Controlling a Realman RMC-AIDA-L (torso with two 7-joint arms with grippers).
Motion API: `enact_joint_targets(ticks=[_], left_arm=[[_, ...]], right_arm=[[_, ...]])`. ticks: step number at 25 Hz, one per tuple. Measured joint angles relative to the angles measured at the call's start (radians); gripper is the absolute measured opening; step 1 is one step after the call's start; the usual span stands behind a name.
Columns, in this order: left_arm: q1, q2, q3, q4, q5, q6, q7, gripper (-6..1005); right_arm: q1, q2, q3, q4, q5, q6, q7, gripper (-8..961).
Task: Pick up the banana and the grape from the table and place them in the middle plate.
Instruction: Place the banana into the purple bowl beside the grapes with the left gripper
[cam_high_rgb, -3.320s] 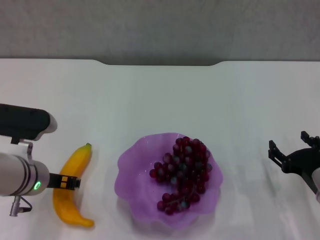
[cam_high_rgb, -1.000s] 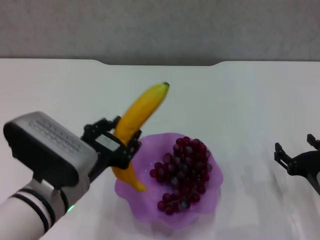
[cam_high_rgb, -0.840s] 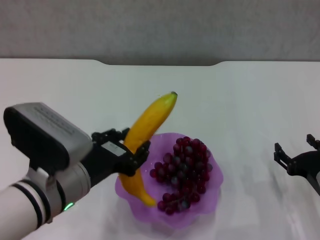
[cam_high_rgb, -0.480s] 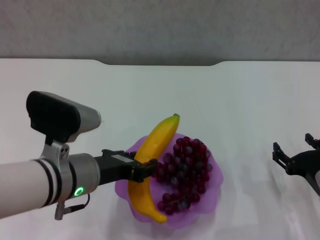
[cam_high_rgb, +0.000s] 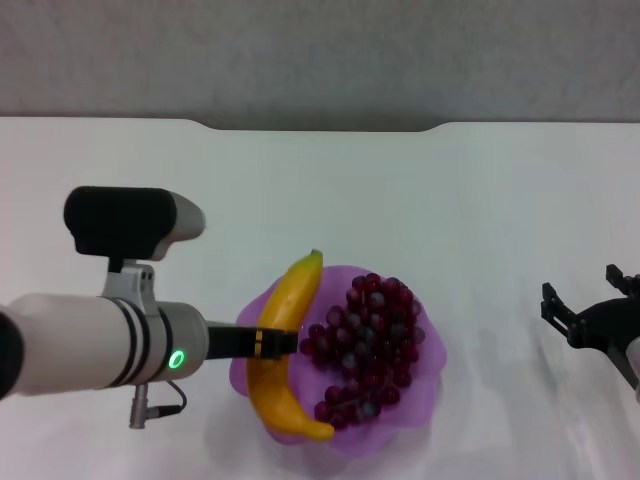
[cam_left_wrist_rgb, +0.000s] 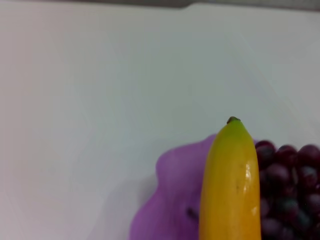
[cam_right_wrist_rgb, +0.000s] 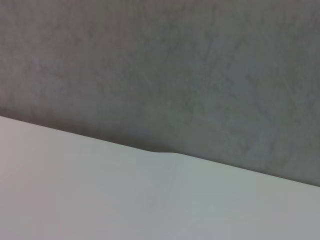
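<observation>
The yellow banana (cam_high_rgb: 283, 345) is held over the left part of the purple scalloped plate (cam_high_rgb: 397, 412), its stem tip pointing to the far side of the table. My left gripper (cam_high_rgb: 268, 343) reaches in from the left and is shut on the banana's middle. The dark red grape bunch (cam_high_rgb: 370, 338) lies in the plate just right of the banana. The left wrist view shows the banana (cam_left_wrist_rgb: 230, 185) over the plate (cam_left_wrist_rgb: 172, 200) with the grapes (cam_left_wrist_rgb: 287, 180) beside it. My right gripper (cam_high_rgb: 582, 300) hangs open and empty at the right edge, away from the plate.
The white table (cam_high_rgb: 470, 200) has a shallow notch (cam_high_rgb: 320, 126) in its far edge, with a grey wall behind. The right wrist view shows only the table (cam_right_wrist_rgb: 100, 200) and the wall.
My left gripper lifted the banana from the table at the left, carried it over the plate and still holds it up beside the grapes. The right arm stayed in place.
</observation>
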Motion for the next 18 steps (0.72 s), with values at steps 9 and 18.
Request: enact_joint_targets(ticks=[9, 18], left_arm=[[-0.072, 0.0, 0.048, 0.041, 0.093, -0.07, -0.143, 496], [-0.09, 0.0, 0.051, 0.009, 0.079, -0.101, -0.166, 496]], right_arm=[[0.003, 0.0, 0.0, -0.004, 0.001, 0.003, -0.001, 894], [0.002, 0.0, 0.0, -0.004, 0.004, 0.007, -0.001, 894]])
